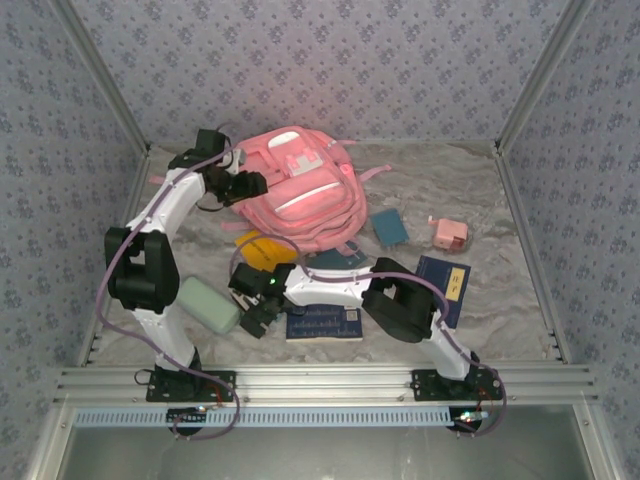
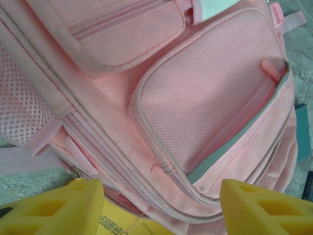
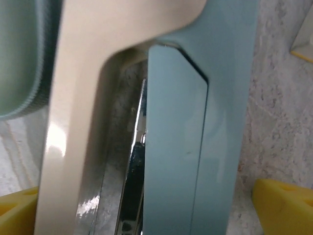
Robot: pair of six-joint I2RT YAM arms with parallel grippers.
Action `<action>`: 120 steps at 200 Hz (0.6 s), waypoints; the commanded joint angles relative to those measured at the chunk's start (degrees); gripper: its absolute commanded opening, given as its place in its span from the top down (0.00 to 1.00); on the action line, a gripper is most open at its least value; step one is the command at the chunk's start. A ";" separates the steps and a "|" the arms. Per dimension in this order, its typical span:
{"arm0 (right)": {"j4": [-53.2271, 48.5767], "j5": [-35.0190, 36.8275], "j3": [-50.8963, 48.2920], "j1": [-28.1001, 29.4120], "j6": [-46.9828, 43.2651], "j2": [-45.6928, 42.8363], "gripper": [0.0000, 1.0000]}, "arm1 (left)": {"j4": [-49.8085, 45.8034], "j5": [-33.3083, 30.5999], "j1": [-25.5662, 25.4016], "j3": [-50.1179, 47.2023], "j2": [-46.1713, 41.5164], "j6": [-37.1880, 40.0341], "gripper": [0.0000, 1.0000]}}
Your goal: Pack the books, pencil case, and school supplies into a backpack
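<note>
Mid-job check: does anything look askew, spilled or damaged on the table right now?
The yellow book looks pinned partly under the backpack, at its near edge, rather than lying free or inside it. The other books lie flat and loose. Nothing looks spilled or damaged.

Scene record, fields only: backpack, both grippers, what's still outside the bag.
backpack: pink, front up, far side of table
left gripper: open, at the backpack's edge
right gripper: open, astride beige-and-blue tool, beside pencil case
outside backpack: yellow book, navy book, second navy book, teal book, pink box
</note>
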 commanded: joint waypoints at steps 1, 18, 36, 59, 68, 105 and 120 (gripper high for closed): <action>-3.15 0.89 1.85 0.68 -0.48 2.06 0.08 | 0.79 1.95 0.18 -0.08 -0.74 -1.04 0.37; -3.31 0.51 1.95 0.75 -0.68 2.37 0.17 | 0.81 1.95 0.18 0.22 -0.73 -1.12 0.37; -3.77 0.06 2.16 0.82 -1.19 2.29 0.24 | 0.77 1.95 0.22 0.24 -0.86 -1.21 0.37; -4.08 0.04 2.57 0.95 -1.82 2.21 0.33 | 0.81 2.14 0.18 0.25 -1.07 -1.30 0.37; -3.95 0.20 2.52 0.99 -1.95 1.78 0.38 | 0.81 2.12 0.17 0.29 -1.17 -1.39 0.37; -2.72 -0.29 0.95 1.01 -1.94 -1.70 0.42 | -0.24 1.75 -0.34 2.16 -0.86 -0.80 0.37; -2.20 0.04 0.00 0.99 -1.93 -3.64 0.45 | -1.20 0.76 -0.99 3.58 -0.47 -0.21 0.37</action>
